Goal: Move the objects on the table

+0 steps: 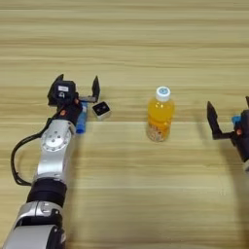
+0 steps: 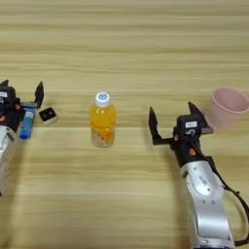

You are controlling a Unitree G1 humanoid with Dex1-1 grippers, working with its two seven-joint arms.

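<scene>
An orange-juice bottle (image 1: 160, 114) with a white cap stands upright mid-table. To its left lies a tiny black-and-white cube (image 1: 101, 110). A slim blue tube (image 1: 81, 122) lies beside the cube, partly under my left wrist. My left gripper (image 1: 78, 85) is open just beyond the tube's far end, with nothing between its fingers; its right fingertip is close above the cube. My right gripper (image 2: 174, 116) is open and empty, standing between the bottle (image 2: 102, 120) and a pink plastic cup (image 2: 227, 107). The cup stands upright at the right, just beyond the gripper's right finger.
The light-wood table (image 1: 126, 44) runs bare across the whole far half and in front of the bottle. My two silver forearms come in from the near left and near right corners.
</scene>
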